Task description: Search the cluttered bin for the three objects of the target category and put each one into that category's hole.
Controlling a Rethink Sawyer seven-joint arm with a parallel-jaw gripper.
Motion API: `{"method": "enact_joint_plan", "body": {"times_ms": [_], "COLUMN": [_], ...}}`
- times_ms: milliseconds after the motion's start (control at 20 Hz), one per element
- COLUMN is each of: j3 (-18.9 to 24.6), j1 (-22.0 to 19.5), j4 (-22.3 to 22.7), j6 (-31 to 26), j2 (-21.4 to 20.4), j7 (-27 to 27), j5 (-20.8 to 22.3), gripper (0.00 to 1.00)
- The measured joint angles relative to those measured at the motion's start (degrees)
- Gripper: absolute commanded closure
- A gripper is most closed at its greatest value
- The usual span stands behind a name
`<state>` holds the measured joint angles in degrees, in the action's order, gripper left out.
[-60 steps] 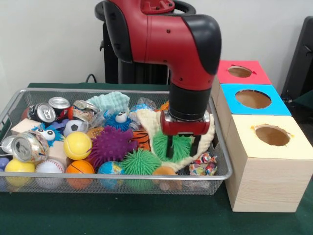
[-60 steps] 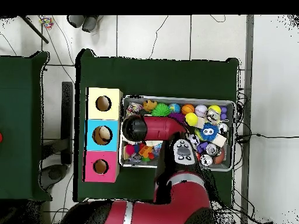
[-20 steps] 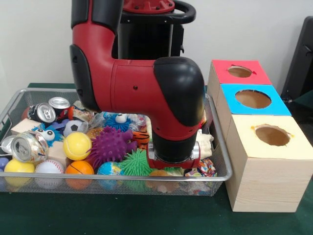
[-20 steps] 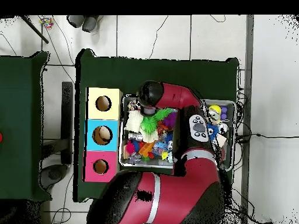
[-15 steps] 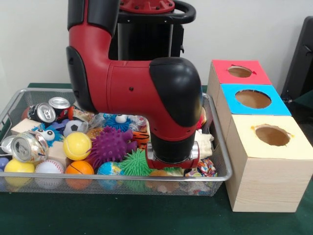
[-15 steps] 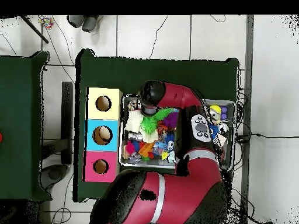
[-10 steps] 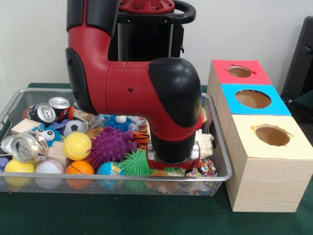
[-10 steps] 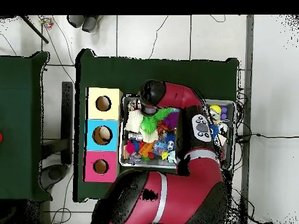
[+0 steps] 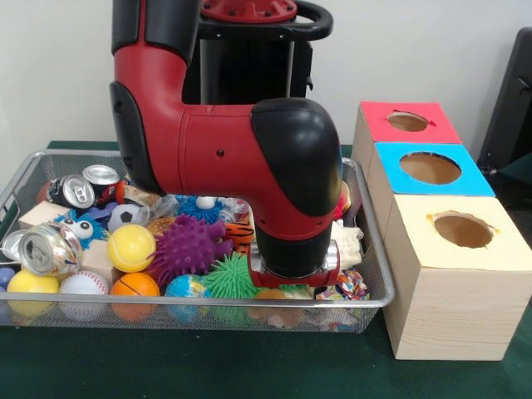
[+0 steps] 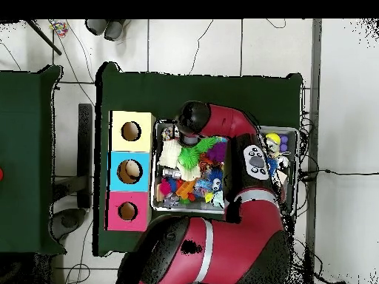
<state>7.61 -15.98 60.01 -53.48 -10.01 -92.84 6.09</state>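
My gripper is sunk low into the front right part of the wire bin, and the red and black wrist hides it. It sits among a green spiky ball, a cream plush toy and a knotted rope toy. Three boxes stand right of the bin, each with a hole: red, blue and yellow. In the overhead view the arm's wrist covers the bin's corner near the yellow box.
The bin's left half holds a purple spiky ball, a yellow tennis ball, a small basketball, a baseball and crushed cans. A striped tiger toy lies by the arm.
Since three seconds ago the arm swung toward the bin's front and kept the gripper deep among the toys. Over the last second it only edged slightly left.
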Motion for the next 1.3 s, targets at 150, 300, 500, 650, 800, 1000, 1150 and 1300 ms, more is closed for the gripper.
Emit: {"method": "enact_joint_plan", "body": {"times_ms": [150, 300, 500, 650, 800, 1000, 1150, 1300], "j3": [0.01, 0.02, 0.07, 0.08, 0.08, 0.03, -0.01, -0.02], "j1": [0.0, 0.0, 0.0, 0.01, 0.12, 0.6, 1.23, 1.67], "j4": [0.0, 0.01, 0.38, 1.6, 3.25, 5.24, 6.13, 6.11], "j6": [0.01, 0.01, 0.05, 0.09, 0.24, 0.8, 0.94, 1.55], "j2": [-0.01, -0.05, -0.48, -1.96, -4.78, -8.82, -11.54, -13.2], "j7": [0.0, 0.0, 0.0, 0.0, 0.0, 0.0, 0.0, 0.0], "j5": [0.06, 0.15, 0.27, 0.52, 0.66, 0.73, 0.79, 0.84], "gripper": [0.0, 0.0, 0.0, 0.0, 0.0, 0.0, 0.0, 0.0]}}
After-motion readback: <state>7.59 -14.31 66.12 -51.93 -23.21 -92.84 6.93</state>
